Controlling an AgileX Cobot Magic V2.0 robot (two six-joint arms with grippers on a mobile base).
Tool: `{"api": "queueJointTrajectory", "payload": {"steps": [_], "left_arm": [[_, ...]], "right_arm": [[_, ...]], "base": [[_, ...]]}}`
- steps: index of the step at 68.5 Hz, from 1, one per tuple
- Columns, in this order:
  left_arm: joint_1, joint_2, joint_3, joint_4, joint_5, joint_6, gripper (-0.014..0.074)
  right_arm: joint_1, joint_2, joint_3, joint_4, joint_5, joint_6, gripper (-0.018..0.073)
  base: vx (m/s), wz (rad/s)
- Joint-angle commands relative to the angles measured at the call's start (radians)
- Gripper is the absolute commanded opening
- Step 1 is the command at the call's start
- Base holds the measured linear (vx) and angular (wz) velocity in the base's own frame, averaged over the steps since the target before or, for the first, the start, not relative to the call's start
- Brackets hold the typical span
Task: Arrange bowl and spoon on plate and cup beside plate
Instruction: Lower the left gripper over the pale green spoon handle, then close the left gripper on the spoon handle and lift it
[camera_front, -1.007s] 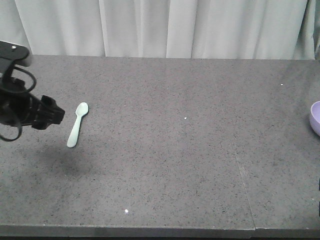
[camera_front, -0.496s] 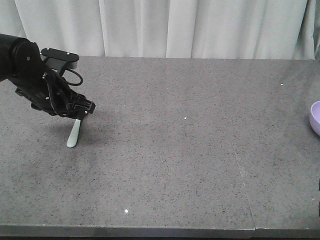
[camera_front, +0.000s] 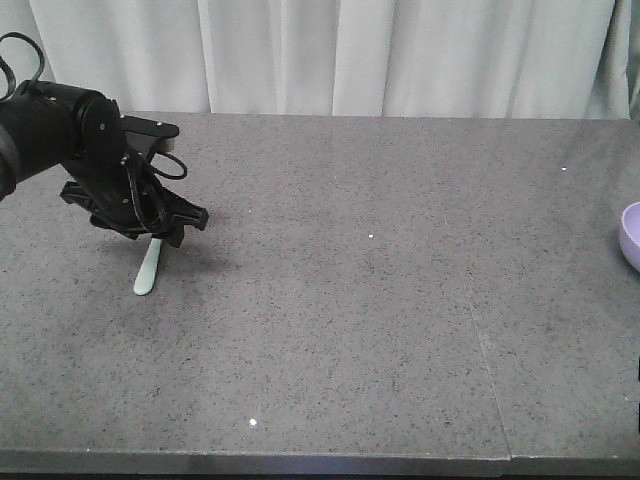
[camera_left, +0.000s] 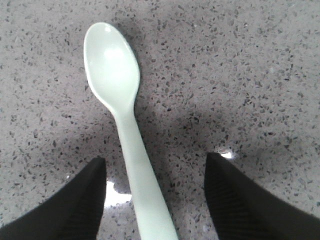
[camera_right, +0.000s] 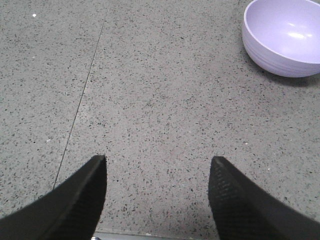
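The pale mint spoon (camera_front: 147, 272) lies flat on the grey table at the left, and my left arm covers its scoop end in the front view. In the left wrist view the spoon (camera_left: 113, 75) points scoop-away, its handle running between the fingers. My left gripper (camera_front: 162, 237) (camera_left: 156, 162) is open, straddling the handle low over the table, without touching it. The lavender bowl (camera_front: 631, 238) (camera_right: 285, 35) sits at the table's right edge. My right gripper (camera_right: 157, 160) is open over bare table, near-left of the bowl. The plate and the cup are out of view.
The grey speckled table (camera_front: 380, 330) has a seam (camera_front: 488, 360) running front to back right of centre. A white curtain (camera_front: 330, 55) hangs behind the far edge. The table's near edge (camera_right: 150, 235) shows just below my right fingers.
My left arm has swung in from the left edge and come down over the spoon's scoop end, shifting a little further right in the last half second. The spoon and bowl have not moved.
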Motion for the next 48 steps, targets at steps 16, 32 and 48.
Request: {"api": "queueJointTrajectory", "payload": {"steps": [16,32,48], "left_arm": [[-0.003,-0.001,-0.039,0.029,-0.043,-0.052,0.033],[0.008,0.017,-0.039,0.027,-0.043,-0.07,0.0325],[0.008,0.017,-0.039,0.027,-0.041,-0.078,0.0215]], "right_arm": [[-0.005,0.009,-0.033,-0.004,-0.064,-0.007,0.0446],[-0.005,0.009,-0.033,-0.004,-0.064,-0.007,0.0446],[-0.005,0.009,-0.033,-0.004,-0.064,-0.007,0.0446]], "base": [[0.0,0.0],[0.0,0.0],[0.0,0.0]]}}
